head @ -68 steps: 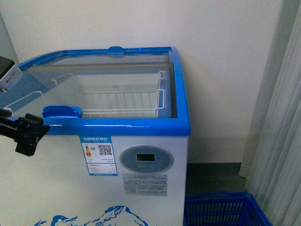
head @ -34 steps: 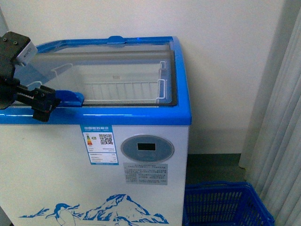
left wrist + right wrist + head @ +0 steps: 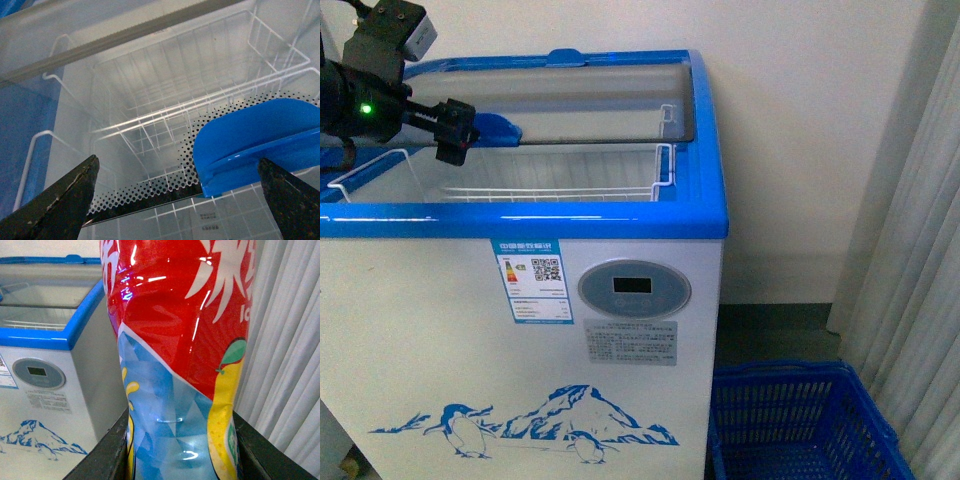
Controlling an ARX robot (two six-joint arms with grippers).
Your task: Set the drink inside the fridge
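Note:
The fridge (image 3: pixel 620 300) is a white chest cooler with a blue rim and a penguin picture. Its front glass lid (image 3: pixel 600 110) is slid back, baring a white wire basket (image 3: pixel 655 180) inside. My left gripper (image 3: pixel 455 135) is open at the lid's blue handle (image 3: pixel 500 128). In the left wrist view the handle (image 3: pixel 255 140) lies between the spread fingers (image 3: pixel 55 205), close to one of them. The drink (image 3: pixel 180 340), with a red, blue and yellow label, fills the right wrist view. My right gripper (image 3: pixel 182 450) is shut on it, to the right of the fridge (image 3: pixel 75 330).
A blue plastic basket (image 3: pixel 800 420) stands on the floor at the fridge's right side. A pale curtain (image 3: pixel 920 250) hangs at the far right, and a white wall runs behind the fridge. The wire basket (image 3: pixel 165 115) holds nothing that I can see.
My left gripper has moved up and toward the back with the blue handle, and the glass lid has slid back with it, opening the front part of the fridge.

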